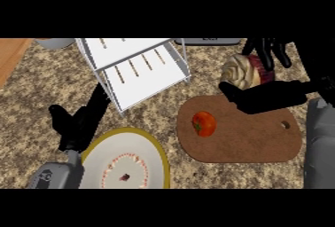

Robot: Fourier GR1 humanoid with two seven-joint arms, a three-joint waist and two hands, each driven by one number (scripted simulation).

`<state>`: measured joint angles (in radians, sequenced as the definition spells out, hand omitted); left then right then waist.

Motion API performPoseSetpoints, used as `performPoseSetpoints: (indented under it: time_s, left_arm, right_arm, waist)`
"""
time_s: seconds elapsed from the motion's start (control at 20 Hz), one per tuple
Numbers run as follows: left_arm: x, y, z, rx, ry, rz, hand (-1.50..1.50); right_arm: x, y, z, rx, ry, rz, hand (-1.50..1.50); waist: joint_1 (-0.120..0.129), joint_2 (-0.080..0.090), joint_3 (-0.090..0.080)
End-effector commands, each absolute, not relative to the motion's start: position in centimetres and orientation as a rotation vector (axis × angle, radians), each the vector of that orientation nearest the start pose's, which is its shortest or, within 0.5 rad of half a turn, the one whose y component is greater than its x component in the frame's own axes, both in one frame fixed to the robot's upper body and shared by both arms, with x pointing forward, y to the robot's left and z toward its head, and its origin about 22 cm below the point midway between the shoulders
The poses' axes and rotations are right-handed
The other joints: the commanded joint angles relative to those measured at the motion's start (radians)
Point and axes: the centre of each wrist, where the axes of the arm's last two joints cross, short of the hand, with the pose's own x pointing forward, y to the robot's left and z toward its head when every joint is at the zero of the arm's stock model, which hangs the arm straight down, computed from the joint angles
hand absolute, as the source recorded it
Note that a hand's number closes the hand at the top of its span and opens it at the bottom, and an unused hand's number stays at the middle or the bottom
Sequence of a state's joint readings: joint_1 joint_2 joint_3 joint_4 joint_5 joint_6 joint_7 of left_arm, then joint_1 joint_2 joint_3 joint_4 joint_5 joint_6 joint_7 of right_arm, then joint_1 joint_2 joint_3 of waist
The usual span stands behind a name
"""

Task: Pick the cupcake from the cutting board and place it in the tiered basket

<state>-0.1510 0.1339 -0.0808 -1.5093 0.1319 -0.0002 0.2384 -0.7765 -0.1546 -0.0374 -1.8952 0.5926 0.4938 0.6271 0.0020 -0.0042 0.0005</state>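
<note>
**Cupcake lifted, heading for the basket**

I am holding the cream-frosted cupcake in its red paper case (245,71) in my right hand (265,95), fingers curled round it, above the far edge of the brown wooden cutting board (242,142) (a red tomato (203,123) is sitting there). Next I judge I am carrying it left to the white wire tiered basket (141,66). My left hand (78,122) is resting open.

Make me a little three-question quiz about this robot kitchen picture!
1. True or false: the cupcake is in the right hand.
2. What red food lies on the cutting board?
3. Which is nearest the left hand? A) plate B) tomato C) cupcake

Key: 1 true, its fingers curl round it; 2 the tomato; 3 A. The tiered basket holds nothing yet.
</note>
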Motion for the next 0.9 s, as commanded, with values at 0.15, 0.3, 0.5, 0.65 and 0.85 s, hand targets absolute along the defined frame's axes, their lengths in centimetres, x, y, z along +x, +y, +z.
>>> performPoseSetpoints:
  time_s: [0.15,0.3,0.5,0.65,0.85]
  left_arm:
    - [26.8,22.3,2.5,-0.121,-1.385,-0.141,0.00]
    - [28.7,21.5,3.6,-0.105,-1.403,-0.167,0.00]
    - [27.8,21.9,2.2,-0.134,-1.392,-0.171,0.00]
    - [28.7,21.7,2.6,-0.127,-1.396,-0.170,0.00]
    - [29.1,22.1,3.0,-0.140,-1.400,-0.167,0.00]
  right_arm:
    - [31.4,-12.2,34.1,-0.750,-1.772,0.879,1.50]
    - [33.0,-8.2,33.3,-0.731,-1.756,0.905,1.50]
    - [36.0,-5.9,33.7,-0.692,-1.719,0.812,1.50]
    - [37.8,-5.0,33.5,-0.671,-1.716,0.777,1.50]
    - [39.4,-2.6,33.5,-0.675,-1.722,0.768,1.50]
  waist:
    - [0.016,0.003,-0.001]
    - [0.015,0.006,-0.002]
    - [0.027,0.010,-0.002]
    - [0.024,0.011,-0.002]
    - [0.030,0.014,-0.002]
